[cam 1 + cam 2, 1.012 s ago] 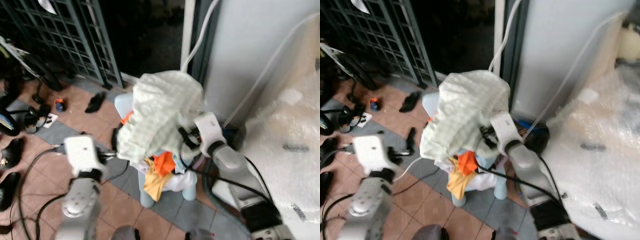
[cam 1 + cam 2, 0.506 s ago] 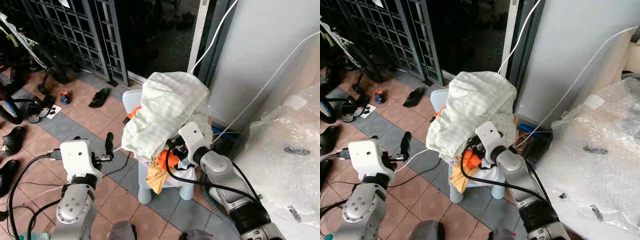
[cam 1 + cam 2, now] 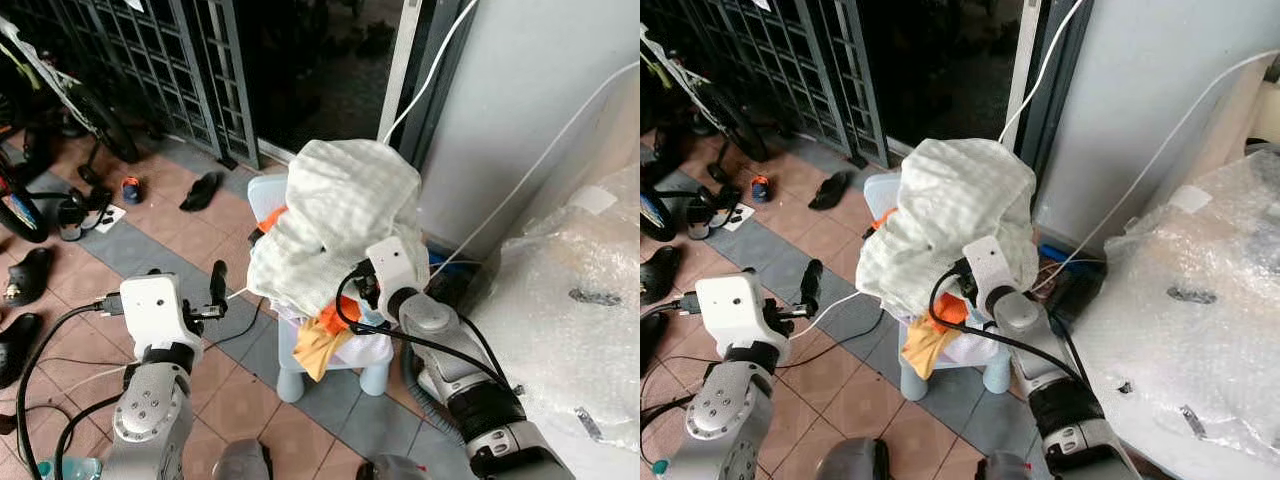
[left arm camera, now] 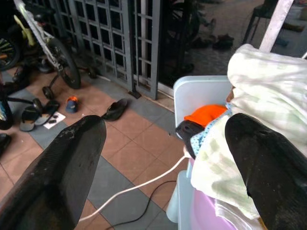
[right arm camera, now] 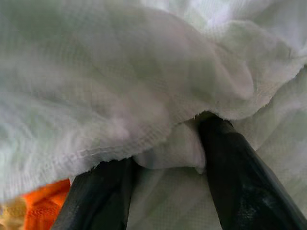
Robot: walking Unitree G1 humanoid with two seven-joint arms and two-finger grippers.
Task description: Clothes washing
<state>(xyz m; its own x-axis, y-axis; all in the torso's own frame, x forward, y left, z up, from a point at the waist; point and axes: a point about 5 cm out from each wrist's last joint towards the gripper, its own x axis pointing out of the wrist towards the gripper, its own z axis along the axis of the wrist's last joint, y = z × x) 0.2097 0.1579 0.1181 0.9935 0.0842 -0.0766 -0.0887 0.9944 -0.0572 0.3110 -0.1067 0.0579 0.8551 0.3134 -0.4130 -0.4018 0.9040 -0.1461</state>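
1. Pale checked cloth [image 3: 340, 225] heaps over a light-blue plastic chair [image 3: 335, 362]; a fold of it sits pinched between the right gripper's [image 5: 165, 160] fingers.
2. Left gripper [image 4: 165, 163] hangs spread wide, empty, beside the chair.

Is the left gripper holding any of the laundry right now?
No, the left gripper is open and empty, beside the pale green checked cloth without touching it.

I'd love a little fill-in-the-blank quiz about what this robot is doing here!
1. The right gripper pinches the pale ____ cloth.
2. The laundry is piled on a small light-blue ____.
3. The left gripper is ____, holding nothing.
4. An ____ garment peeks out under the cloth.

Missing words: green; chair; open; orange
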